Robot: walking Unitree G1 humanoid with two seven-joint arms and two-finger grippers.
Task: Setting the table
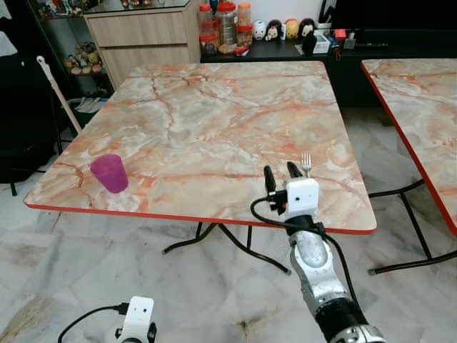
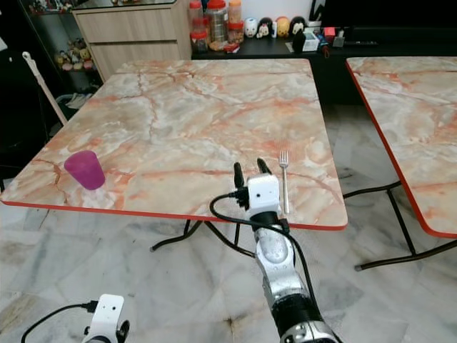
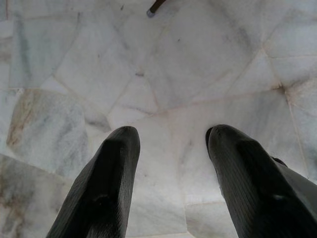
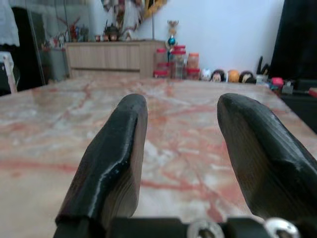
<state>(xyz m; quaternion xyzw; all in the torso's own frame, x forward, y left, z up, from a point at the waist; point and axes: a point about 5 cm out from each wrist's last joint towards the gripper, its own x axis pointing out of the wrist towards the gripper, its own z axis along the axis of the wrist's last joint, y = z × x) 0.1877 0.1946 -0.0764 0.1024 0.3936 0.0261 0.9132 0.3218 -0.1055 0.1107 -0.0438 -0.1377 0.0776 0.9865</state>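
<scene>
A silver fork (image 2: pixel 284 179) lies on the marble table (image 1: pixel 214 121) near its front right corner, tines pointing away from me. My right gripper (image 1: pixel 280 172) hovers open just left of the fork, over the table's front edge, with nothing between its fingers (image 4: pixel 119 148). A purple plastic cup (image 1: pixel 109 173) stands upright near the front left corner. My left gripper (image 3: pixel 171 144) hangs low beside me, open, its fingers over the marble floor.
A second marble table (image 1: pixel 421 107) stands to the right, across a gap of floor. Behind the table are a wooden cabinet (image 1: pixel 143 36) and a dark shelf with jars (image 1: pixel 225 25) and small figures. A stick (image 1: pixel 61 96) leans at the far left.
</scene>
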